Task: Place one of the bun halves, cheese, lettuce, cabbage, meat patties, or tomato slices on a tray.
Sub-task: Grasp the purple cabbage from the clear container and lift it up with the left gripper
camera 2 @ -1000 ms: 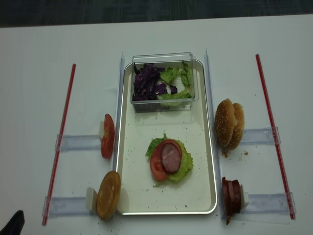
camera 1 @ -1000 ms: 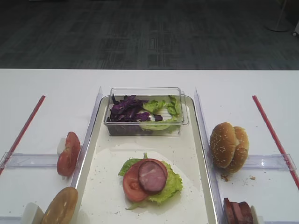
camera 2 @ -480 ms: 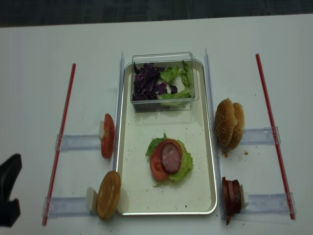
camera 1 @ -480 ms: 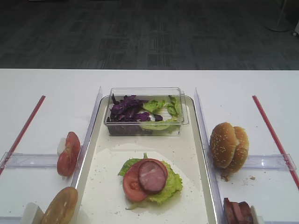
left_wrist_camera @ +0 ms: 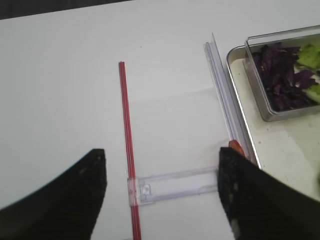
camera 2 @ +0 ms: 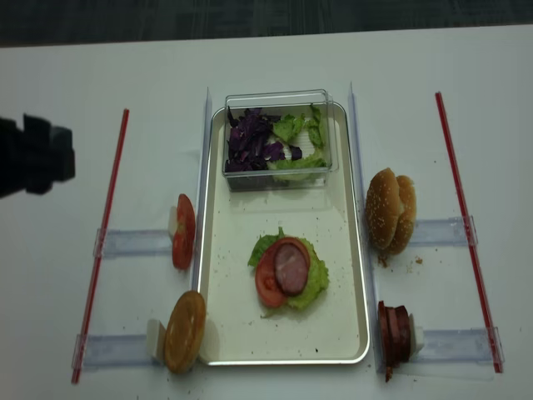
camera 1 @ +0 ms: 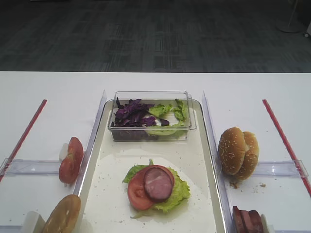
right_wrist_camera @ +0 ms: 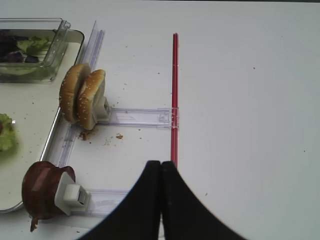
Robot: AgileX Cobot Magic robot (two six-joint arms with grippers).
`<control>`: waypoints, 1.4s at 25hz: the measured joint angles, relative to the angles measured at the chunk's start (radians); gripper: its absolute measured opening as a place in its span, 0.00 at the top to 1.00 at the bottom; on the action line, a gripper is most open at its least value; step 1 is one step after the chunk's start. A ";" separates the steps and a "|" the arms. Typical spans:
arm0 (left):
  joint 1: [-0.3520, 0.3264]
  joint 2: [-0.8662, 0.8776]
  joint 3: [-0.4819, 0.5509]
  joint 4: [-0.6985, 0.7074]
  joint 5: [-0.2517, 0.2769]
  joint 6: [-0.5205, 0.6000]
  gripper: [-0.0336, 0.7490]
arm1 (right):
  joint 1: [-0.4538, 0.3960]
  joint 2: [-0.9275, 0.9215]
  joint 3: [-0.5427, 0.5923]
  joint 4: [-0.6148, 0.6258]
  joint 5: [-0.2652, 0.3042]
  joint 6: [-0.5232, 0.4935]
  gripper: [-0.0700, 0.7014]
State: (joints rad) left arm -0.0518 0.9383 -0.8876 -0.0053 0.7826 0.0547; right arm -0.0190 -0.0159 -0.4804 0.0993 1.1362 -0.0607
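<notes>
Clear plastic box [camera 1: 151, 115], red strips [camera 2: 103, 242] and clear holders [camera 1: 34, 166] on white table [camera 1: 53, 92]

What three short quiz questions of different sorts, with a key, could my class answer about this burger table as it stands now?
1. True or false: the meat patty on the tray lies partly over a tomato slice.
2. Multiple choice: the clear box at the tray's far end holds A) cheese only, B) purple cabbage and lettuce, C) bun halves.
3. Fill in: the two sesame bun halves stand on edge on the ____ side of the tray in the overhead view.

Key: 1 true. 2 B. 3 right.
</notes>
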 joint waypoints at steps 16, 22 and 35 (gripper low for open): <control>-0.001 0.689 -0.552 0.000 0.107 0.000 0.39 | 0.000 0.000 0.000 0.000 0.000 0.000 0.44; -0.001 0.914 -0.746 0.000 0.269 0.000 0.39 | 0.000 0.000 0.000 0.000 0.000 0.000 0.44; -0.002 1.250 -1.002 -0.058 0.433 0.000 0.39 | 0.000 0.000 0.000 0.000 0.000 0.000 0.44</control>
State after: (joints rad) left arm -0.0541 2.1885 -1.8894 -0.0632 1.2155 0.0547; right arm -0.0190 -0.0159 -0.4804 0.0993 1.1362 -0.0607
